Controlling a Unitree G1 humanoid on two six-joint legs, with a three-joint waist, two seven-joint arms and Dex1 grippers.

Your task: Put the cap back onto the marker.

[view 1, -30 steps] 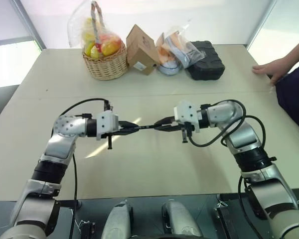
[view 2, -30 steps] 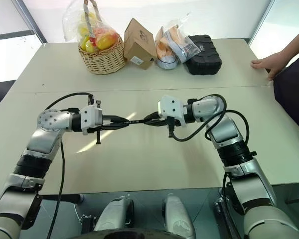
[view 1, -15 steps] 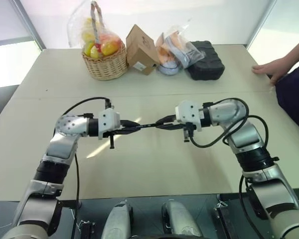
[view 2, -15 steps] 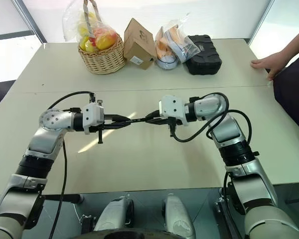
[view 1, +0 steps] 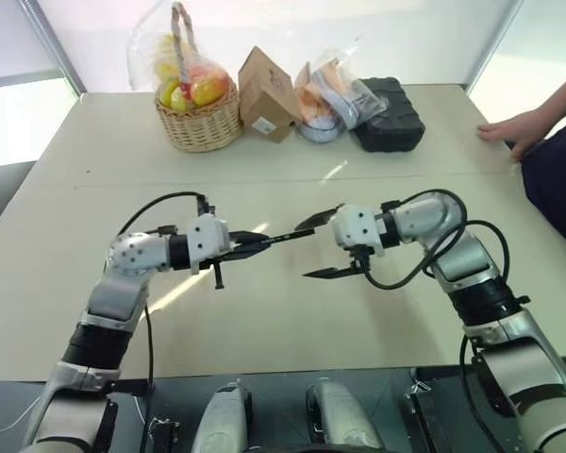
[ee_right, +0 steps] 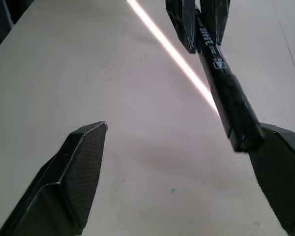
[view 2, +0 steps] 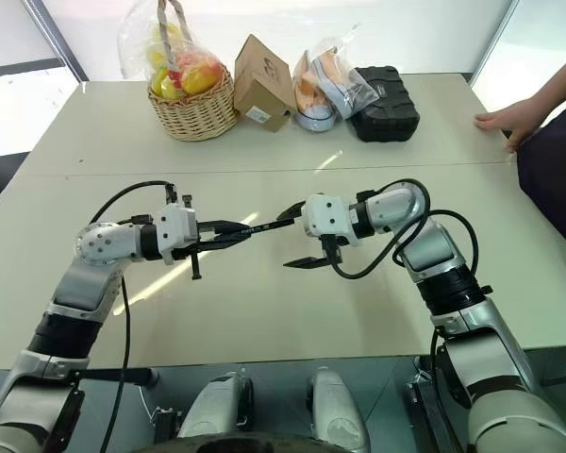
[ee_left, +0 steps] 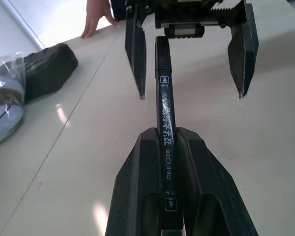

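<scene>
My left gripper (view 1: 258,243) is shut on the marker (view 1: 279,239), a slim black pen with white print (ee_left: 165,123), held nearly level above the table and pointing at my right gripper. The cap (ee_right: 236,118), a plain, slightly thicker black section, sits on the marker's far end (ee_left: 162,54). My right gripper (view 1: 313,247) stands open around that end. One finger (ee_right: 280,177) lies close beside the cap and the other finger (ee_right: 73,182) is well apart from it.
Along the beige table's (view 1: 264,321) far side stand a wicker fruit basket (view 1: 200,113), a cardboard box (view 1: 267,94), bagged items (view 1: 328,94) and a black case (view 1: 391,115). A person's hand (view 1: 514,127) rests on the table's right edge.
My right gripper has opened and let go of the marker's capped end, its fingers now spread wide. My left gripper still holds the marker in much the same place.
</scene>
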